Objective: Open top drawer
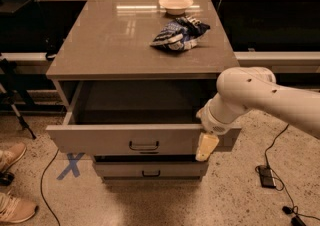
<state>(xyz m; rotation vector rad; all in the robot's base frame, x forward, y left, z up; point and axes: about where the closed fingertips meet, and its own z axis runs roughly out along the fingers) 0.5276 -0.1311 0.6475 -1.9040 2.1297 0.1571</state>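
Observation:
The top drawer (pixel 100 140) of the grey-beige cabinet stands pulled out, its plain grey interior showing and its black bar handle (pixel 144 146) at the centre of the front panel. My white arm reaches in from the right. My gripper (pixel 206 146) hangs in front of the right end of the drawer front, its cream fingers pointing down. It is to the right of the handle and holds nothing that I can see.
One shorter drawer sits below; it is closed. On the cabinet top (pixel 110 40) lie a blue-white crumpled bag (pixel 179 33) and a white bowl (pixel 175 3). Shoes (pixel 12 180), a blue floor X (pixel 71 165) at left, cables and a power brick (pixel 265 176) at right.

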